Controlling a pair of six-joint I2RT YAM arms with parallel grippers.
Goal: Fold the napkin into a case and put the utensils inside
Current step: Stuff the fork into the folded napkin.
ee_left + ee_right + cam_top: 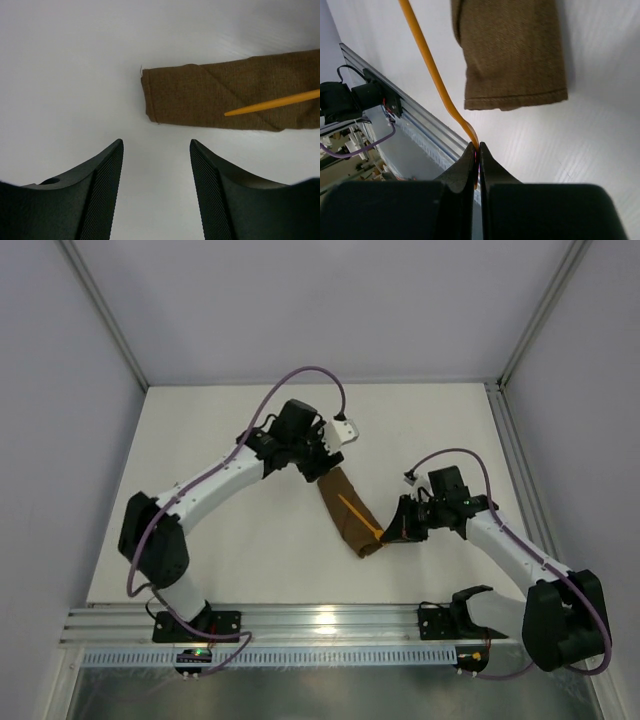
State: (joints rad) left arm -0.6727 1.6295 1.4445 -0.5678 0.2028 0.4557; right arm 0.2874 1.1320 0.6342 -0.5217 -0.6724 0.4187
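- The left claw hangs over the table with its jaws spread apart and nothing between them.
- In the left wrist view, both dark fingers of the left claw are clear of the cloth, with bare table in the gap.
- The folded napkin, a narrow brown strip with a slanting fold line across it, lies just ahead of this claw. Its short end is nearest and a little to one side.
- The right claw is pressed together, pinching the end of a thin orange utensil.
- From that pinch the utensil reaches away from the right claw and out over the folded napkin.
- Its pointed tip sits above the cloth near the fold line; I cannot tell whether it touches.
- The napkin's other short end lies flat on the table just ahead of the right claw, not touching it.
- A metal rail runs along the table edge beside that claw.
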